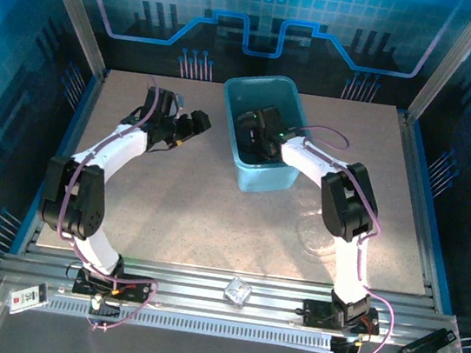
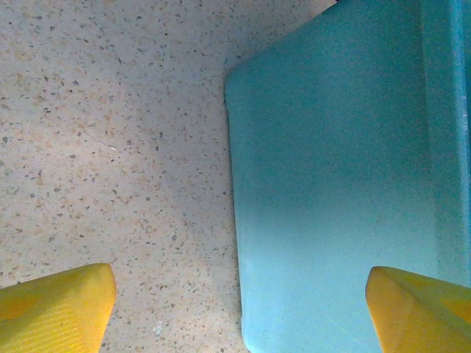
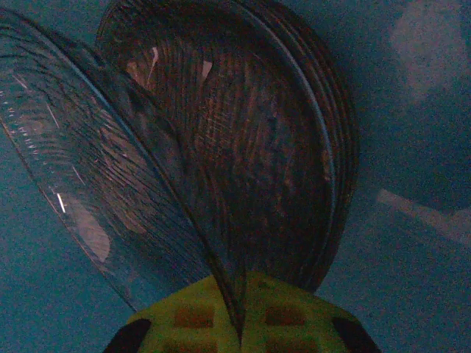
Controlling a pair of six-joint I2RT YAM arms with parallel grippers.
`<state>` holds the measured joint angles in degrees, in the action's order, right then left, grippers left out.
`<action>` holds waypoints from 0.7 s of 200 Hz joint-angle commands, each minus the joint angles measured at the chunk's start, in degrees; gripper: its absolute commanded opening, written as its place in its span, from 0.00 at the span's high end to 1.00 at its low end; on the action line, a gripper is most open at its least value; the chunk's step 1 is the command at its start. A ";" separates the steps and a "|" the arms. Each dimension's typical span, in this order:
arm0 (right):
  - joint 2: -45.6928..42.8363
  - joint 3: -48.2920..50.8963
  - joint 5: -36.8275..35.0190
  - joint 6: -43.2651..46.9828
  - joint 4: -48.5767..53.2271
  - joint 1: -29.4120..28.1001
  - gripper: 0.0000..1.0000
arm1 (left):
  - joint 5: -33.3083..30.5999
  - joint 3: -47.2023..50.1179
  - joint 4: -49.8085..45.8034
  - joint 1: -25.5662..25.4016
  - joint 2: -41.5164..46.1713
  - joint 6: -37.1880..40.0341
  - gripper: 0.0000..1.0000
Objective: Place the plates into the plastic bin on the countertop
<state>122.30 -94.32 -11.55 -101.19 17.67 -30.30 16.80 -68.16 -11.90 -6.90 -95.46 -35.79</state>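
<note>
The teal plastic bin (image 1: 264, 132) stands at the back middle of the beige countertop (image 1: 212, 217). My right gripper (image 1: 261, 134) reaches down inside it. In the right wrist view its fingers (image 3: 184, 323) are shut on the edge of a thin translucent plate (image 3: 96, 169), which stands on edge against a stack of smoky brown plates (image 3: 280, 147) over the bin's blue floor (image 3: 412, 243). More nearly clear plates (image 1: 320, 232) lie on the countertop beside the right arm. My left gripper (image 1: 197, 124) hangs open just outside the bin's left wall (image 2: 338, 184), its yellow fingers (image 2: 55, 309) wide apart with nothing between them.
A small clear faceted cube (image 1: 239, 291) sits on the metal rails at the near edge. Blue and metal rails frame the countertop on the left, right and near sides. The right arm's elbow (image 1: 346, 201) rises over the plates on the counter.
</note>
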 commanded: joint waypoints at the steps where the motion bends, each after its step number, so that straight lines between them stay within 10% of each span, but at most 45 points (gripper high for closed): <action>1: 2.00 -2.21 -0.27 -2.59 2.32 0.16 1.00 | 1.57 -1.19 -1.90 0.58 -0.28 1.40 0.12; 140: 4.13 -4.70 -1.09 -2.29 4.93 0.38 0.75 | 1.51 0.22 -2.86 0.66 1.92 0.66 0.12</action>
<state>124.16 -97.41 -11.99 -101.89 20.58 -30.30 17.04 -68.16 -13.34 -6.85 -95.53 -35.81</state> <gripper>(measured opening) 0.220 0.885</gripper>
